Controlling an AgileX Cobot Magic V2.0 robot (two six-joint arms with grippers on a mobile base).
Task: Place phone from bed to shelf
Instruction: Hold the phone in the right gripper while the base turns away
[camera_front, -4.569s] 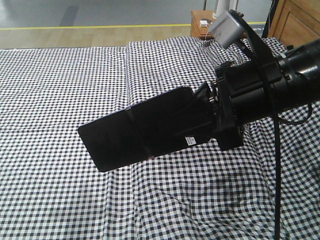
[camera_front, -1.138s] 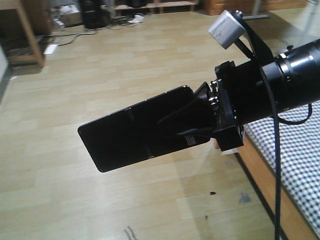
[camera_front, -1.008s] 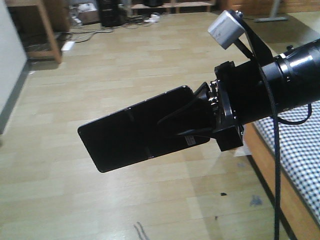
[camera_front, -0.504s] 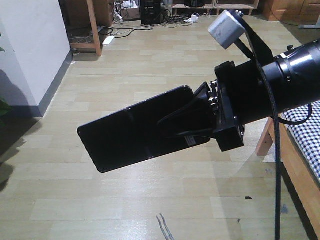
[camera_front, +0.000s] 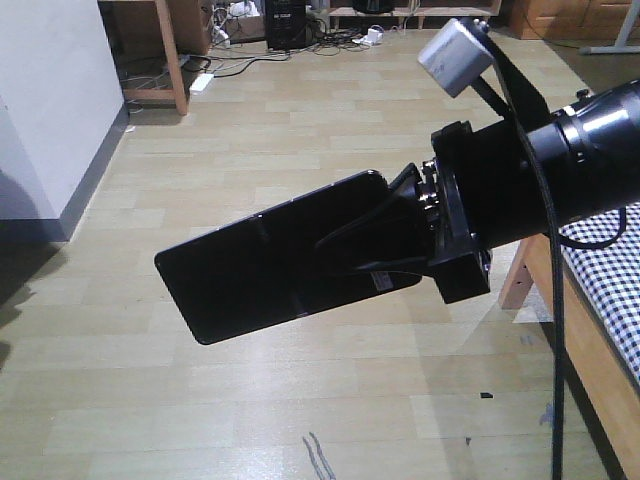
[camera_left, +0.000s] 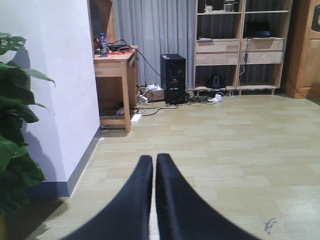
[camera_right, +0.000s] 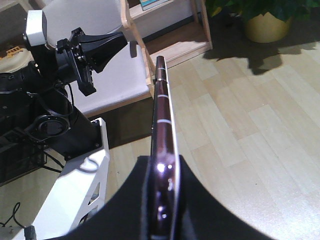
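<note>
My right gripper (camera_front: 395, 245) is shut on one end of the phone (camera_front: 260, 262), a flat glossy black slab with a small white sticker, held out with its far end tilted down above the wooden floor. In the right wrist view the phone (camera_right: 161, 110) shows edge-on, upright between the two black fingers (camera_right: 197, 200) of the right gripper (camera_right: 164, 165). My left gripper (camera_left: 153, 160) is shut with nothing in it, pointing level across the room. The bed (camera_front: 612, 290), with its checked sheet, shows only at the right edge. A pale wooden shelf unit (camera_right: 176, 47) stands beyond the phone's far end.
A white wall corner (camera_front: 50, 110) is at the left, a leafy plant (camera_left: 15, 150) beside it. A wooden desk (camera_left: 114, 62), a black computer tower (camera_left: 173, 78) and floor cables lie farther back. A yellow plant pot (camera_right: 270, 22) stands by the shelf unit.
The whole view has swung away from the bed onto the floor. The bed has slid to the right edge and a white wall has appeared at the left. The phone stays gripped as before.
</note>
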